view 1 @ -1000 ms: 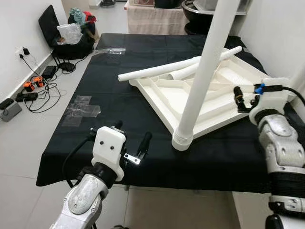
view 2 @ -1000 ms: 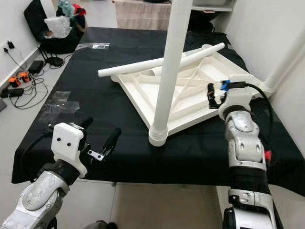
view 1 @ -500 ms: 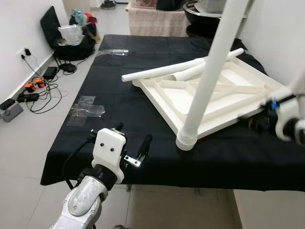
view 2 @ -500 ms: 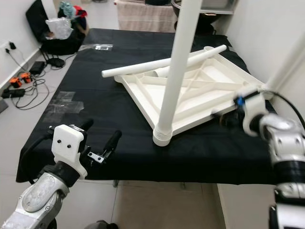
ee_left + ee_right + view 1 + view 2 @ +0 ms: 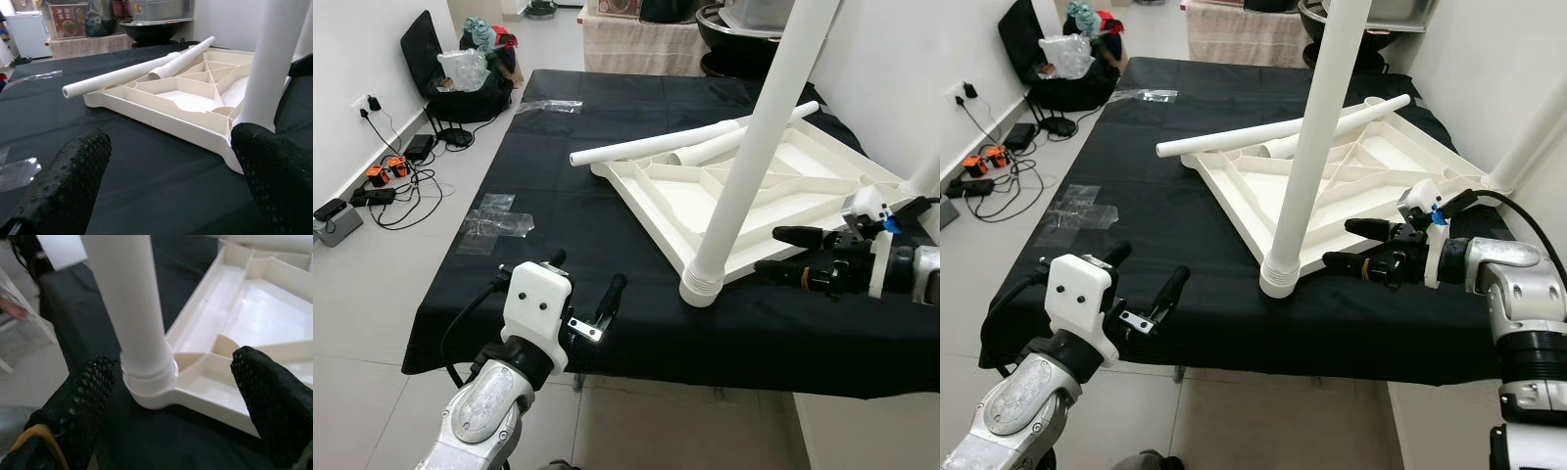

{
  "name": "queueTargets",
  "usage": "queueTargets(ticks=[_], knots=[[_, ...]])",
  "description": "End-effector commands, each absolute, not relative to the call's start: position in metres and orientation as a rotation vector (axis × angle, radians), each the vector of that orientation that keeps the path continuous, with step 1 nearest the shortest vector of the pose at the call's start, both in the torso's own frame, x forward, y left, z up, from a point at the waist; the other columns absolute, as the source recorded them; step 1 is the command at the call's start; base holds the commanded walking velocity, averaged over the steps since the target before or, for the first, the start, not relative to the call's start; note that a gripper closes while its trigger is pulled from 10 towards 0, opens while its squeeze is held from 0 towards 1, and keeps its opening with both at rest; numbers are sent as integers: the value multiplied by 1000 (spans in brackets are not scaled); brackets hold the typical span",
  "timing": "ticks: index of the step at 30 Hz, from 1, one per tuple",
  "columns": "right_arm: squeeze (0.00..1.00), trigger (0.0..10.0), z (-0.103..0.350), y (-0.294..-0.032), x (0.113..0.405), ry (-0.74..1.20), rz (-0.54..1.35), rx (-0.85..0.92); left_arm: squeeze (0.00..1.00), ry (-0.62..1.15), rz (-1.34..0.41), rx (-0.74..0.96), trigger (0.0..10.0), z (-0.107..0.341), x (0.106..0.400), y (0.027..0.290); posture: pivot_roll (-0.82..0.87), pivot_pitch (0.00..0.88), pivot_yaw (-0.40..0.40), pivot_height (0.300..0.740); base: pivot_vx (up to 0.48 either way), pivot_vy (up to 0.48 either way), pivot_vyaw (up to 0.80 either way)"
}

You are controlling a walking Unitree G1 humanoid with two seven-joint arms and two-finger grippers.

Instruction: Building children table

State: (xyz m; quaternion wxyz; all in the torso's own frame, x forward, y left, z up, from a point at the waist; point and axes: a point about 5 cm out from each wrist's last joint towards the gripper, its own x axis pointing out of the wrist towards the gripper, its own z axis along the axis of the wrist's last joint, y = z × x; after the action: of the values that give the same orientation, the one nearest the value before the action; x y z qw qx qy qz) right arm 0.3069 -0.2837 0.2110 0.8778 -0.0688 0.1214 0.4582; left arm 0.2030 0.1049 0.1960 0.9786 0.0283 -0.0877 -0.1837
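Observation:
A white children's table top point(image 5: 773, 196) lies upside down on the black-covered table. One white leg point(image 5: 754, 166) stands upright in its near corner socket point(image 5: 702, 289). Two loose white legs point(image 5: 656, 147) lie across its far side. My right gripper point(image 5: 769, 249) is level and open, pointing left, its tips a short way right of the upright leg's base. In the right wrist view the leg base point(image 5: 146, 372) sits between the spread fingers point(image 5: 73, 406). My left gripper point(image 5: 587, 269) hovers open at the table's front-left edge, holding nothing.
The black cloth point(image 5: 568, 196) carries pieces of clear plastic point(image 5: 494, 215) at the left and more point(image 5: 548, 106) at the far end. Cables and plugs point(image 5: 382, 176) lie on the floor to the left, and a black bag point(image 5: 460, 78) stands beyond. A white wall is close on the right.
My right gripper has turned from pointing forward at the table top's right edge to pointing left at the upright leg's base. The left arm has stayed put.

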Motion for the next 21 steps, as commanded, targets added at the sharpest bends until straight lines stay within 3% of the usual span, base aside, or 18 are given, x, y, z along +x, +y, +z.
queueTargets(ticks=[1, 2, 3, 5, 6, 21], knots=[[1000, 10000, 215, -282, 310, 226, 959, -119, 0, -174, -377, 64, 10000, 196, 201, 104, 49, 113, -65, 740, 0, 0, 0], [1000, 10000, 215, -282, 310, 226, 959, -119, 0, -174, -377, 64, 10000, 196, 201, 104, 49, 113, -65, 740, 0, 0, 0], [820, 10000, 214, -280, 311, 221, 960, -110, 0, -174, -378, 63, 10000, 196, 201, 103, 49, 113, -65, 740, 0, 0, 0], [820, 10000, 214, -278, 312, 218, 961, -106, 0, -174, -378, 62, 10000, 196, 201, 103, 49, 113, -65, 740, 0, 0, 0], [0, 10000, 215, -276, 311, 210, 979, -82, 0, -173, -378, 62, 10000, 196, 201, 103, 49, 113, -65, 740, 0, 0, 0], [0, 10000, 228, -251, 311, 83, 1129, 14, 0, -176, -375, 60, 10000, 196, 201, 103, 50, 117, -63, 740, 0, 0, 0]])
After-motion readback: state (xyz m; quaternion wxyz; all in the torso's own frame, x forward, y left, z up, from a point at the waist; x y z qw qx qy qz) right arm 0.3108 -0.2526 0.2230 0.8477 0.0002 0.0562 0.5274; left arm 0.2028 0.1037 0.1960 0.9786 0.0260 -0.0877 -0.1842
